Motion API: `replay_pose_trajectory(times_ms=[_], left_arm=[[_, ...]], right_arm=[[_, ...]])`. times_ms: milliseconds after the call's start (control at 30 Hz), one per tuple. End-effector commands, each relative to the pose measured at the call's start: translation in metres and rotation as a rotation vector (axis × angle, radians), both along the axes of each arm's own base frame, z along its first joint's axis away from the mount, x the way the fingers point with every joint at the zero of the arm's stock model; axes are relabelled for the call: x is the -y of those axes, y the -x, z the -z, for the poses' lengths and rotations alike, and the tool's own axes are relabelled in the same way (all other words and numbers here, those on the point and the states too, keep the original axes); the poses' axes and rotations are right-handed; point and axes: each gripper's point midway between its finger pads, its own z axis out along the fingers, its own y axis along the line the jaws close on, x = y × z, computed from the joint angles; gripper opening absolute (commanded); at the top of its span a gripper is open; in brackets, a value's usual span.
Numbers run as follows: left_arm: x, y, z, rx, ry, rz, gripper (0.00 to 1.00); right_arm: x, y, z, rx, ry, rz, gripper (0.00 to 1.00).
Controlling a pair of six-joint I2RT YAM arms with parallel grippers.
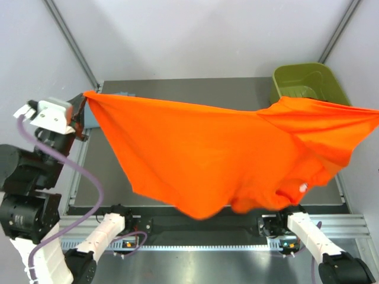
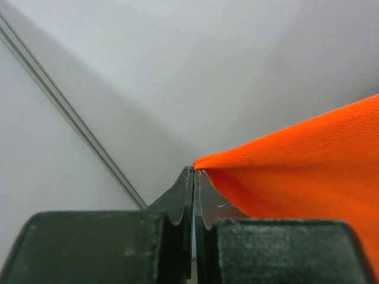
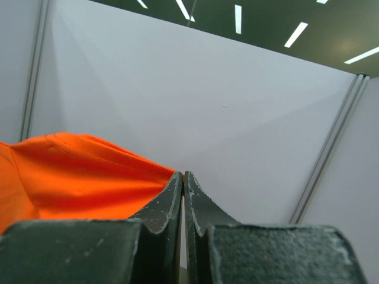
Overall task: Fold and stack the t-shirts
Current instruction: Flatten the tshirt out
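Bright, even, diffuse lighting from overhead; ceiling light strips point(image 3: 237, 18) show as white bars at the top of the right wrist view. The orange t-shirt point(image 1: 207, 154) renders strongly saturated, with soft shading along its folds. The walls point(image 2: 237, 59) carry broad, soft-edged grey shadows. In both wrist views the near jaws are dark and slightly soft; the cloth weave in the left wrist view is sharp.

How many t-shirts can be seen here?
1 clearly: the orange t-shirt, held spread in the air between the left gripper and the right gripper. A grey-blue patch behind its left corner may be another; more could be hidden.
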Motion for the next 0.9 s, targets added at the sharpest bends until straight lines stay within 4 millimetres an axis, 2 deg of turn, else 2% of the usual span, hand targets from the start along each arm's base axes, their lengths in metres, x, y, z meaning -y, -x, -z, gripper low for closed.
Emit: replay_pose_trajectory(times_ms=[0,33,67,100,133,167,200,233,300,333,400,433,467,500,533,567,600,633,700,733,767,800,833,867], left_arm=[[-0.006,-0.034,0.024,-0.047,-0.061,-0.063,0.00],[-0.004,-0.051,0.051,-0.108,-0.085,-0.063,0.00],[-0.002,-0.060,0.062,-0.131,-0.101,-0.060,0.00],[0.001,-0.068,0.074,-0.154,-0.118,-0.050,0.00],[0.004,-0.082,0.101,-0.214,-0.136,-0.041,0.00],[0.007,-0.093,0.119,-0.262,-0.152,-0.031,0.00],[0.009,-0.102,0.136,-0.304,-0.164,-0.023,0.00],[0.014,-0.115,0.170,-0.387,-0.181,-0.006,0.00],[0.019,-0.127,0.208,-0.479,-0.203,0.021,0.00],[0.024,-0.137,0.242,-0.553,-0.214,0.045,0.00],[0.028,-0.147,0.274,-0.606,-0.226,0.061,0.00],[0.029,-0.152,0.310,-0.681,-0.236,0.074,0.00],[0.031,-0.160,0.320,-0.678,-0.251,0.084,0.00],[0.032,-0.161,0.347,-0.732,-0.266,0.096,0.00],[0.034,-0.168,0.369,-0.783,-0.274,0.105,0.00],[0.035,-0.176,0.378,-0.781,-0.289,0.109,0.00],[0.036,-0.179,0.393,-0.807,-0.299,0.115,0.00],[0.036,-0.186,0.414,-0.857,-0.313,0.122,0.00],[0.036,-0.205,0.421,-0.853,-0.327,0.115,0.00],[0.035,-0.213,0.441,-0.904,-0.335,0.115,0.00],[0.033,-0.220,0.448,-0.921,-0.335,0.106,0.00],[0.033,-0.235,0.441,-0.911,-0.324,0.095,0.00],[0.030,-0.244,0.460,-0.966,-0.312,0.090,0.00],[0.028,-0.252,0.464,-0.984,-0.291,0.081,0.00]], right_arm=[[0.002,-0.062,0.017,-0.121,0.009,0.059,0.00],[0.000,-0.072,0.025,-0.141,0.024,0.060,0.00],[-0.005,-0.095,0.051,-0.211,0.048,0.051,0.00],[-0.007,-0.105,0.057,-0.216,0.060,0.048,0.00],[-0.009,-0.116,0.069,-0.241,0.070,0.046,0.00],[-0.012,-0.139,0.097,-0.317,0.078,0.043,0.00],[-0.014,-0.151,0.107,-0.343,0.081,0.036,0.00],[-0.018,-0.175,0.136,-0.427,0.086,0.028,0.00],[-0.026,-0.198,0.166,-0.509,0.105,-0.004,0.00],[-0.029,-0.221,0.203,-0.604,0.122,-0.010,0.00],[-0.032,-0.243,0.234,-0.676,0.128,-0.016,0.00],[-0.035,-0.263,0.270,-0.769,0.139,-0.018,0.00],[-0.035,-0.274,0.287,-0.810,0.145,-0.013,0.00],[-0.036,-0.284,0.298,-0.833,0.148,-0.013,0.00],[-0.038,-0.303,0.327,-0.910,0.161,-0.016,0.00],[-0.041,-0.313,0.339,-0.938,0.170,-0.029,0.00],[-0.043,-0.324,0.347,-0.960,0.173,-0.033,0.00],[-0.047,-0.343,0.366,-1.014,0.179,-0.043,0.00],[-0.051,-0.367,0.378,-1.039,0.187,-0.055,0.00],[-0.053,-0.386,0.395,-1.079,0.183,-0.054,0.00],[-0.054,-0.397,0.400,-1.083,0.188,-0.055,0.00],[-0.056,-0.409,0.407,-1.095,0.199,-0.060,0.00],[-0.059,-0.431,0.419,-1.116,0.210,-0.065,0.00],[-0.060,-0.444,0.426,-1.130,0.211,-0.066,0.00]])
